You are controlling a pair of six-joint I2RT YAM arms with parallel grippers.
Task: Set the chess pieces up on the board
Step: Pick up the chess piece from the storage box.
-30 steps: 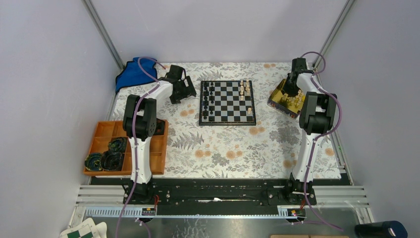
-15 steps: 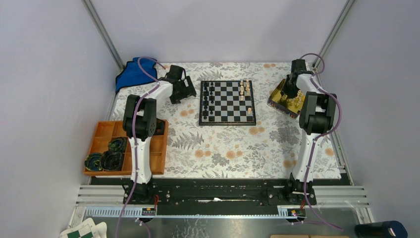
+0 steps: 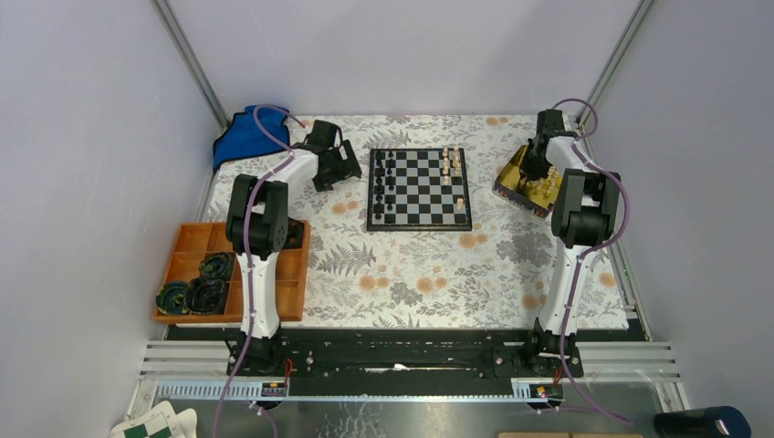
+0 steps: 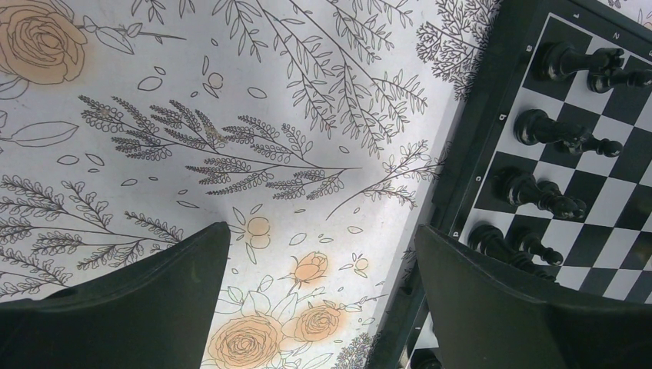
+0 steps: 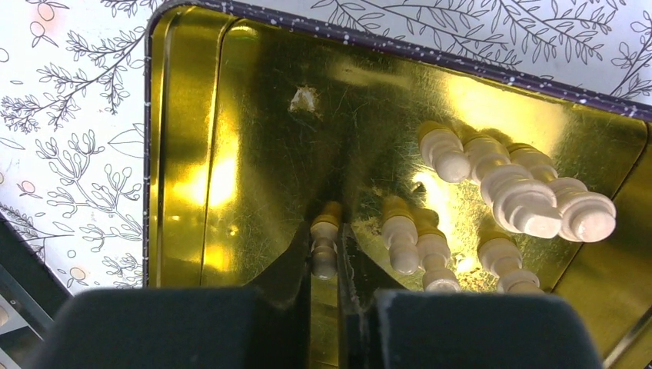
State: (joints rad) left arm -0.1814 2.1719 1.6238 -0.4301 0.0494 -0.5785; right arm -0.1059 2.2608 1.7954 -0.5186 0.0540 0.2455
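1 pale chess piece (image 5: 324,244) is pinched between the nearly closed fingers of the right gripper (image 5: 326,261) inside the gold tin (image 5: 231,115). More pale pieces (image 5: 523,196) lie just beside it. The board (image 3: 419,189) sits mid-table on the floral cloth (image 3: 411,274), with black pieces (image 3: 385,187) along its left side and a few pale ones on its right. The left gripper (image 4: 321,231) hovers wide open, holding nothing, just beside the board's left edge.

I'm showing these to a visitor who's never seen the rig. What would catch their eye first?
Probably the gold tin at far right, where the right gripper pinches one pale piece among several loose ones. Next, the board mid-table, black pieces lined along its left side.
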